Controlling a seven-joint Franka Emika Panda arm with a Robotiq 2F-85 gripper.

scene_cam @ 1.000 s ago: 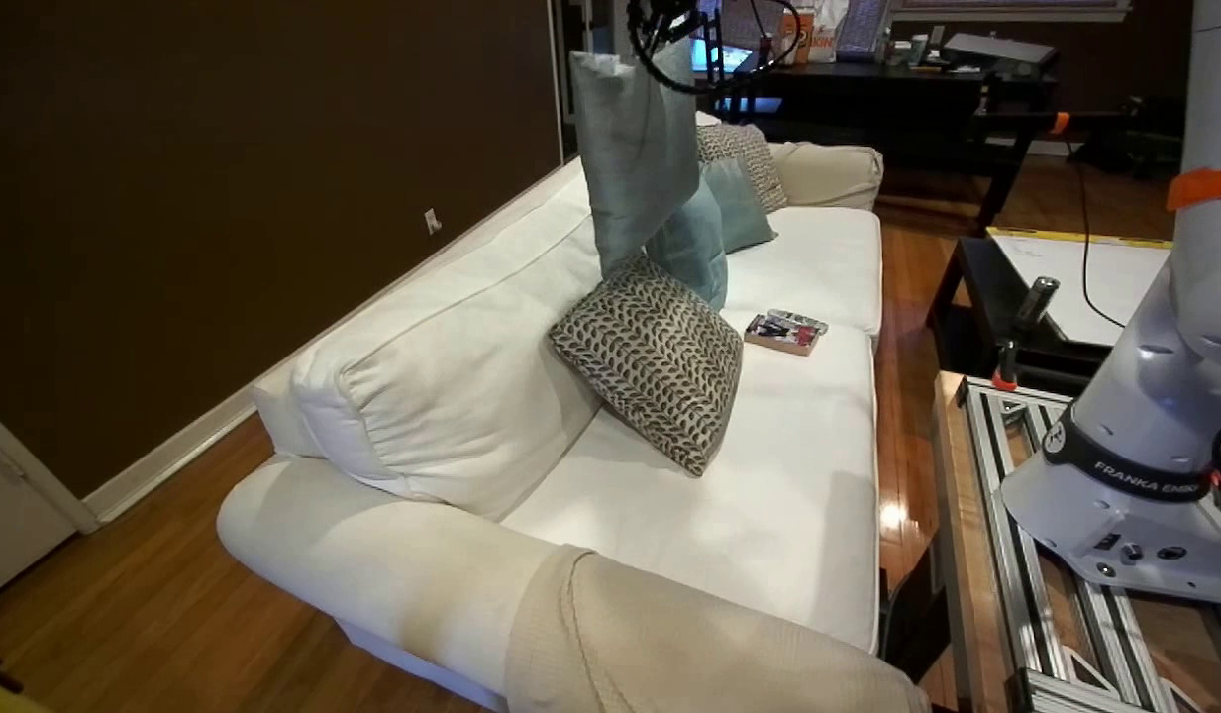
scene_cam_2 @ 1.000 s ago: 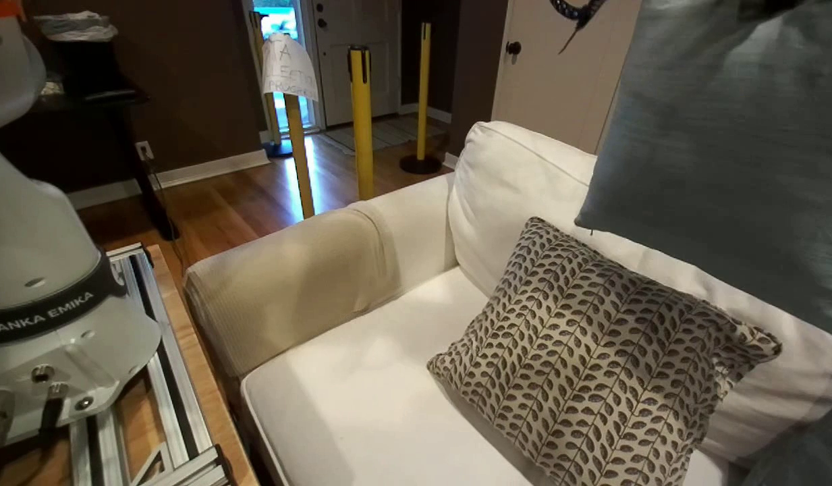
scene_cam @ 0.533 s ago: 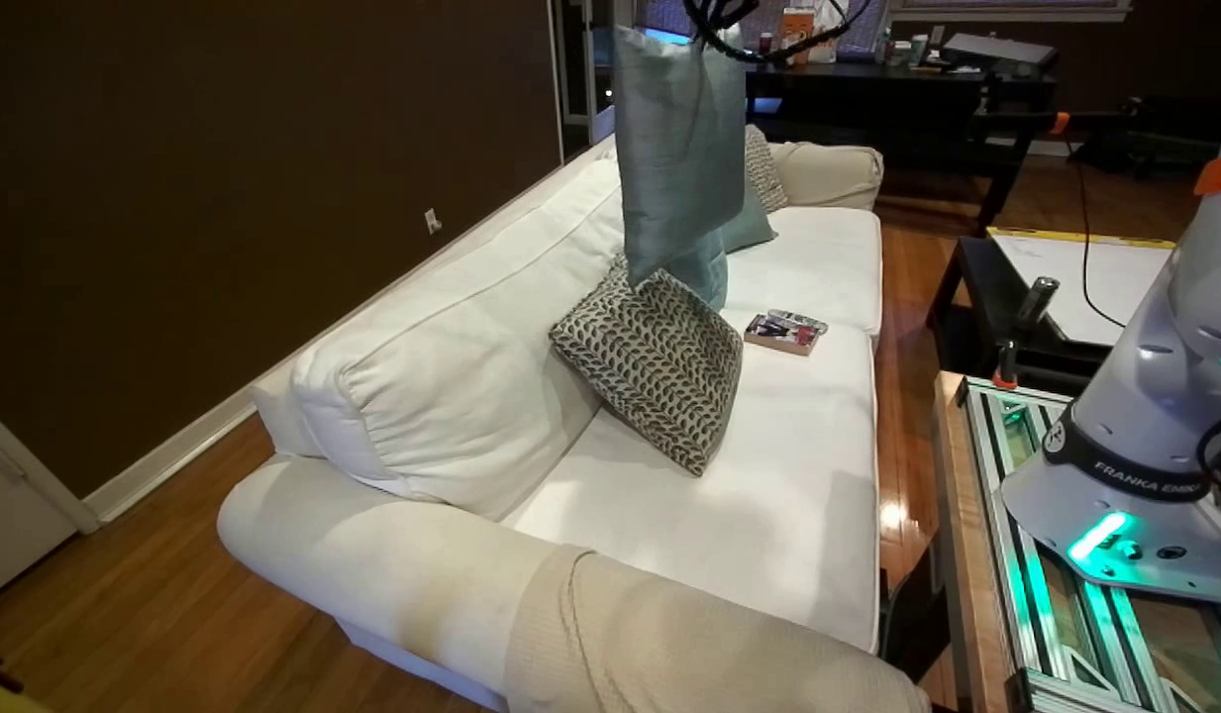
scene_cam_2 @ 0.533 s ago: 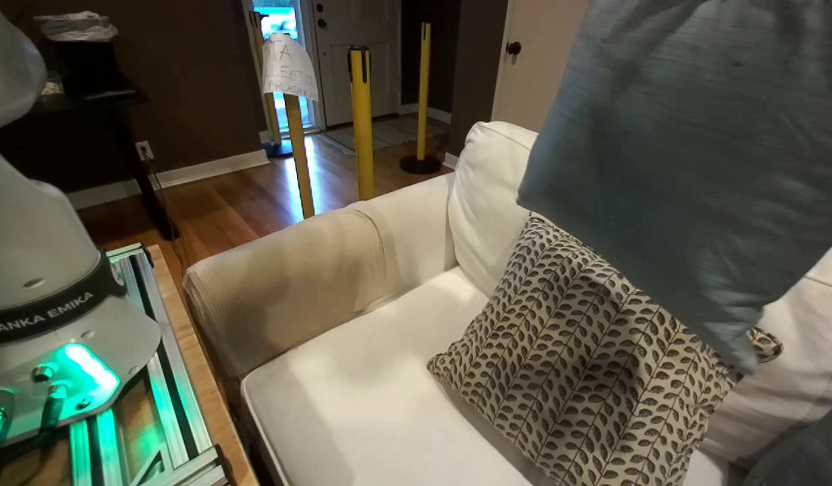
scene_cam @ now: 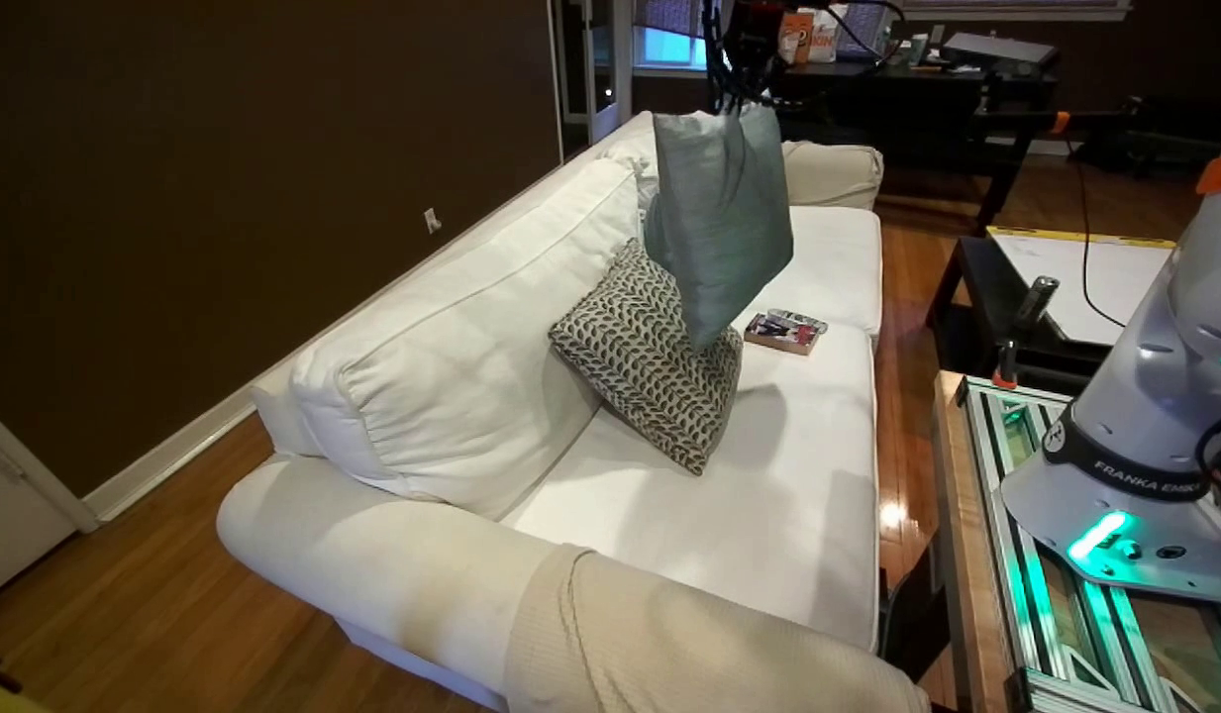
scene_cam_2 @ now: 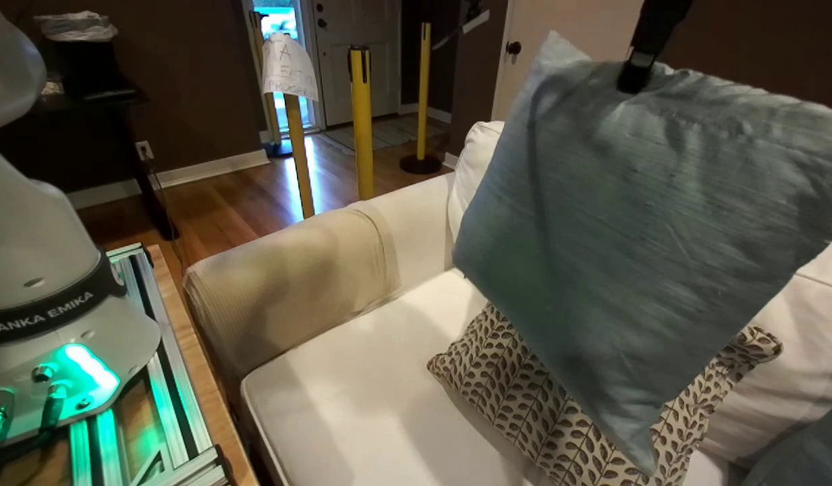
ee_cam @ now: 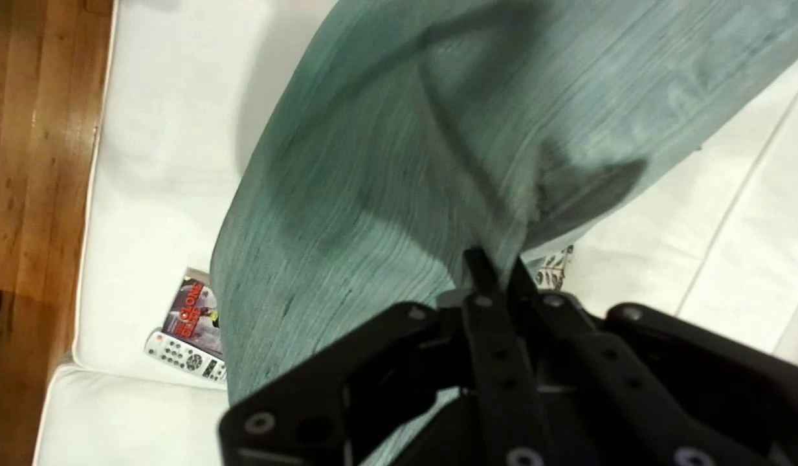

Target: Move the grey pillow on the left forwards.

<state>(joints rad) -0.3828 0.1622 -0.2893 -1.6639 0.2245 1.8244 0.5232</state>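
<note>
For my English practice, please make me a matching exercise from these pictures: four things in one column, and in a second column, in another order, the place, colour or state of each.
Things
1. grey pillow
2. patterned pillow
3. book
4. posts

Places, colours, states
A. yellow
B. leaning against the back cushion
C. pinched at its upper edge by the closed jaws
D. lying flat on the seat

Right pairs: 1-C; 2-B; 3-D; 4-A

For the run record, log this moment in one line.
end effector: closed on grey pillow; grey pillow: hanging over sofa; patterned pillow: resting on sofa; release: not yet
</note>
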